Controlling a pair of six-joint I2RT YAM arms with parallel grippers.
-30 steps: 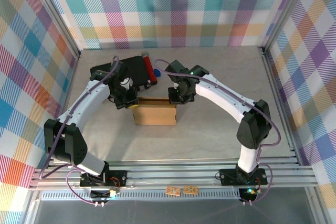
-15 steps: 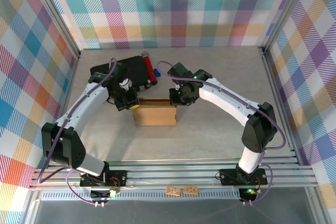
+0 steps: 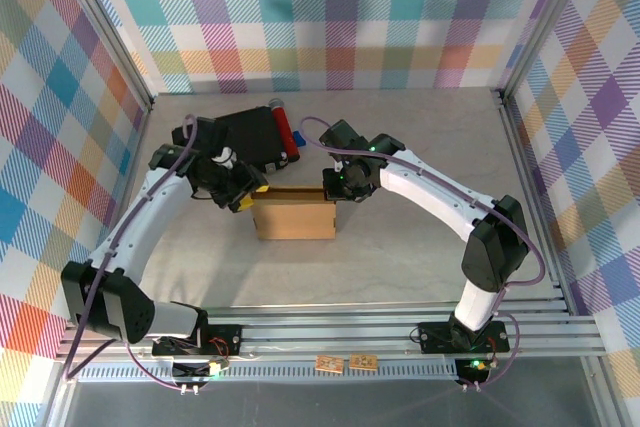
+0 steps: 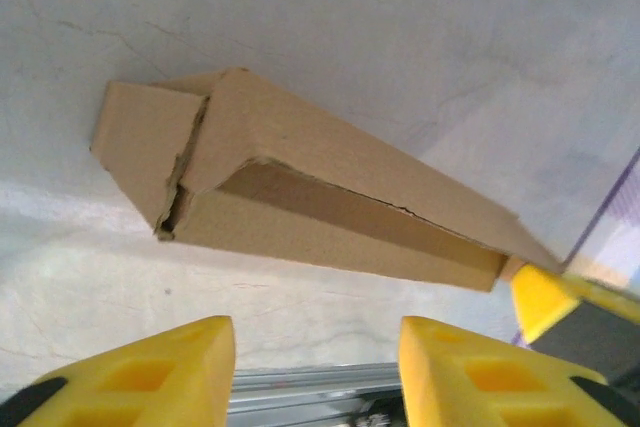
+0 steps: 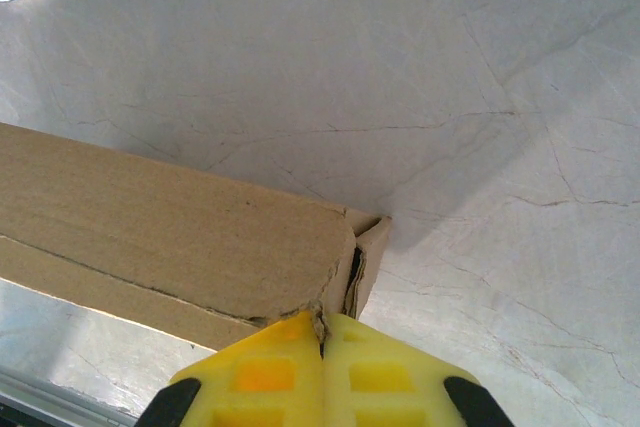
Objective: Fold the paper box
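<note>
**Left.** You are viewing the left claw [image 3: 243,197] in the released state. In the left wrist view, its two yellow fingers [image 4: 150,372] are standing well apart with nothing between them. The paper box [image 4: 300,197] is just ahead of this claw, apart from both fingers. The box end facing the claw is showing a folded side flap, and the top panel is sitting slightly lifted along its long edge. Near this claw, on the side away from the arm bases, a black case [image 3: 250,135] is resting on the tabletop [image 3: 420,247]. A red cylinder [image 3: 284,127] is lying along the right side of the case.

**Centre.** You are finding the box upright, spanning the gap between the two claws.

**Right.** You are viewing the right claw [image 5: 322,347] in the clenched state. Its yellow fingers are pressing together, and the ragged corner edge of the box's top panel is running into the seam between them. The rest of the box is extending away to the left of this claw.
</note>
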